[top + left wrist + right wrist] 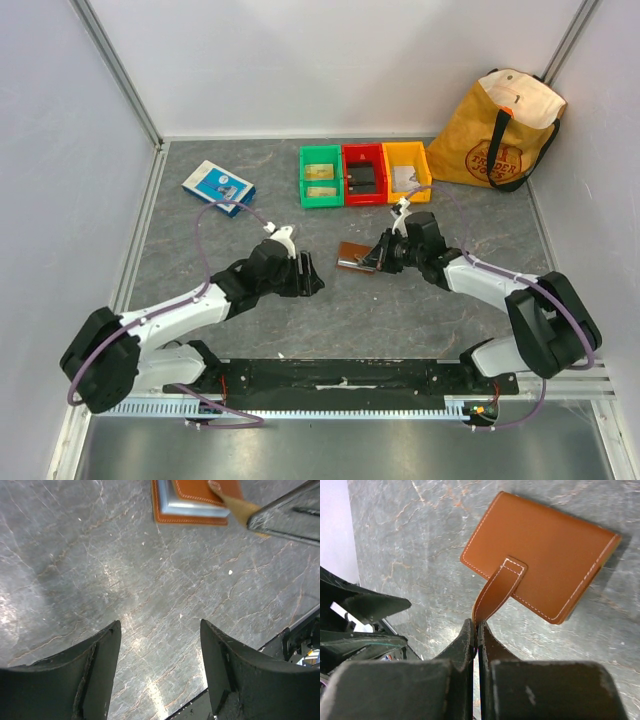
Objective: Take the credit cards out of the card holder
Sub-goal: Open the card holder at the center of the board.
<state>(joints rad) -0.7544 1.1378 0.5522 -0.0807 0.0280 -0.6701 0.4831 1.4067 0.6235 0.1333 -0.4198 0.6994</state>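
Note:
The card holder (540, 555) is a brown leather wallet lying folded on the grey table; it also shows in the top view (354, 256) and the left wrist view (192, 500). My right gripper (477, 625) is shut on the wallet's closure strap (497, 590), which it holds pulled away from the wallet's top face. In the top view the right gripper (378, 259) sits just right of the wallet. My left gripper (160, 635) is open and empty, a little left of the wallet in the top view (312, 280). No credit cards show outside the wallet.
Green (321, 177), red (364, 174) and yellow (408, 168) bins stand in a row at the back. A blue-and-white flat box (219, 186) lies back left. A yellow tote bag (505, 130) leans in the back right corner.

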